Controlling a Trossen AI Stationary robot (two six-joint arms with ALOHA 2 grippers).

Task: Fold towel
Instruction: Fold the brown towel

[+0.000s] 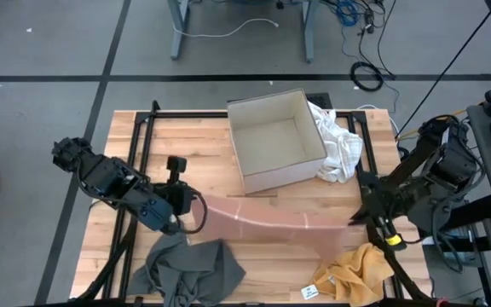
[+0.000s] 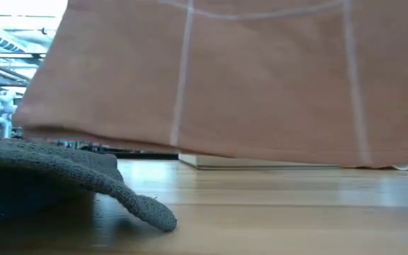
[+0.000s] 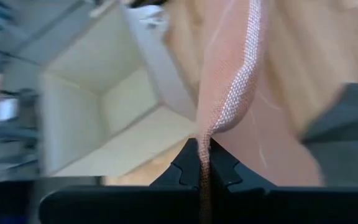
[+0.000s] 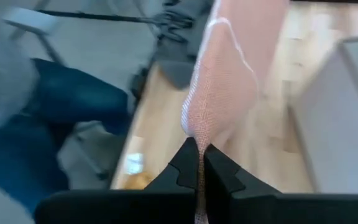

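A salmon-pink towel with thin pale lines is stretched between my two grippers above the middle of the wooden table. My left gripper is shut on its left end and my right gripper on its right end. In the low view the towel hangs like a curtain, its lower edge above the tabletop. My left gripper pinches the towel's hemmed edge between its two fingers, slanting down from the table's left side. The cloth runs away from the fingers toward the right arm and hangs below them. How many layers it has, I cannot tell. My right gripper pinches a bunched end of the towel between its two fingers, slanting down from the table's right side. The cloth spreads out from the fingertips toward the left arm and sags a little in between.
An open cardboard box stands at the far middle, with a white cloth crumpled beside it on the right. A dark grey towel lies near the front left, and a yellow cloth near the front right.
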